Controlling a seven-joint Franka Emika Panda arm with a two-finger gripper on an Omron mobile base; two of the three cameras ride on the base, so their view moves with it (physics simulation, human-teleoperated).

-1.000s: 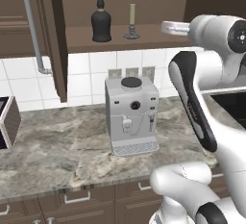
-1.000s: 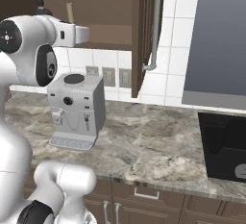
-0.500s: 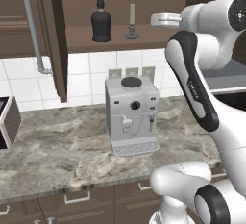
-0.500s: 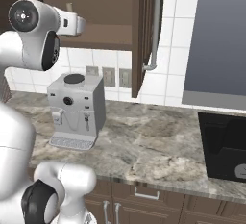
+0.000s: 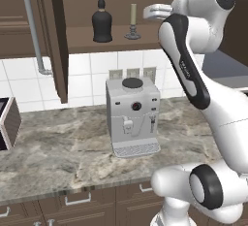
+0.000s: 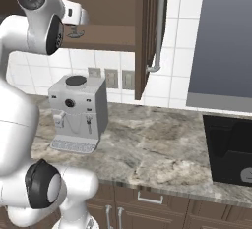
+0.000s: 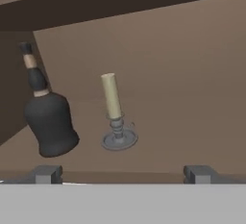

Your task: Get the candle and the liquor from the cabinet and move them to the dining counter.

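With our gripper (image 7: 122,174) spread wide and empty at the cabinet (image 5: 53,36) shelf edge, we see the candle (image 7: 115,115) ahead, the liquor (image 7: 47,117) just beside it, so a crooked reach could topple the candle into the bottle.

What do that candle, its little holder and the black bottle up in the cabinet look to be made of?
The candle looks like matte cream wax. Its candlestick seems dull grey metal. The liquor bottle looks like dark glass, perhaps glazed ceramic, with a tan neck band.
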